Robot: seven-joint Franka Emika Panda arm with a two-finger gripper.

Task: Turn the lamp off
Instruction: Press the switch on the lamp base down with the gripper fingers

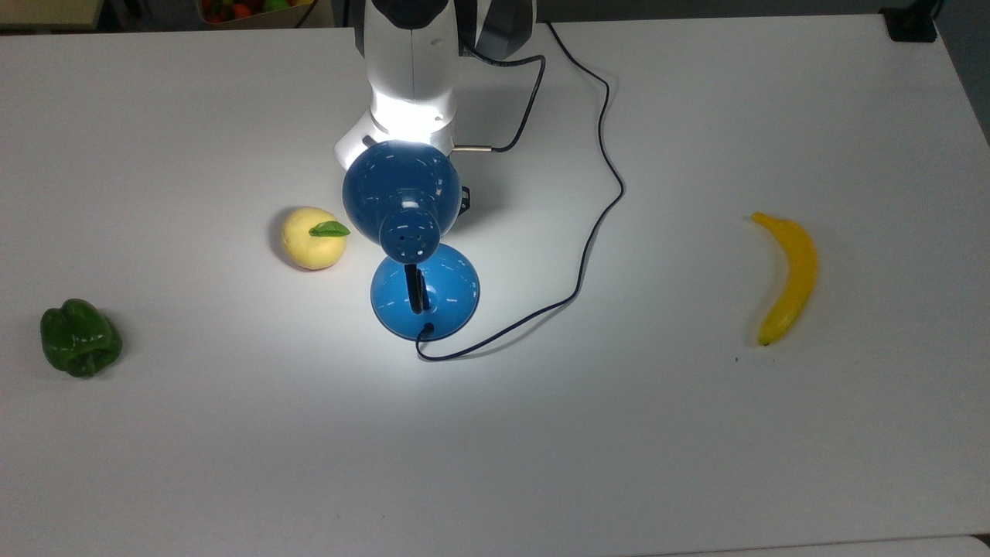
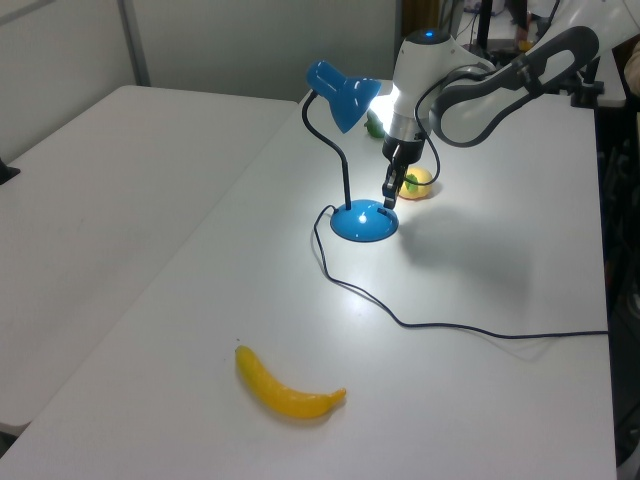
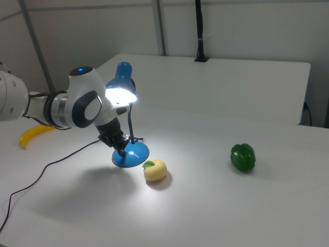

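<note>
The lamp is lit; its blue dome shade [image 1: 401, 189] throws a bright pool on the white table. Its round blue base [image 1: 445, 298] stands mid-table, with the black neck rising from it and a thin black cord [image 1: 595, 224] trailing away. In the left view my gripper [image 2: 388, 195] points down, shut, with its tips just over the far edge of the base [image 2: 362, 222], under the shade [image 2: 340, 92]. The right view shows the gripper [image 3: 122, 151] at the base's [image 3: 134, 154] left rim. In the top view the shade hides the fingers.
A yellow fruit [image 1: 312, 238] with a green leaf lies close to the base, on the top view's left. A green pepper [image 1: 80, 338] sits near the top view's left edge, and a banana [image 1: 789, 275] far to its right. The cord loops between lamp and banana.
</note>
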